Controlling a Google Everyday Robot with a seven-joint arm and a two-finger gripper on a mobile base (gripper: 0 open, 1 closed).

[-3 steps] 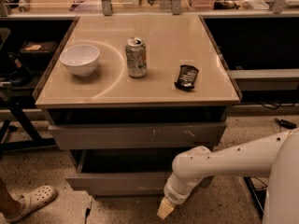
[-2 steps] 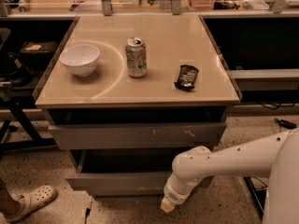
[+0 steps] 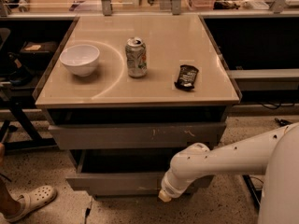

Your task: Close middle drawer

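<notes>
Tool (image 3: 164, 195), grip state impossible to tell, hangs at the front of the open middle drawer (image 3: 112, 183), right of its centre; closing likely needs a push straight inward.

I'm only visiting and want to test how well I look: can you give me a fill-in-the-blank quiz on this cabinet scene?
1. The soda can stands ____ the white bowl and the dark snack wrapper.
2. The middle drawer stands ____, not shut.
3. The gripper hangs low at that drawer's ____ panel.
Missing words: between; open; front.
</notes>
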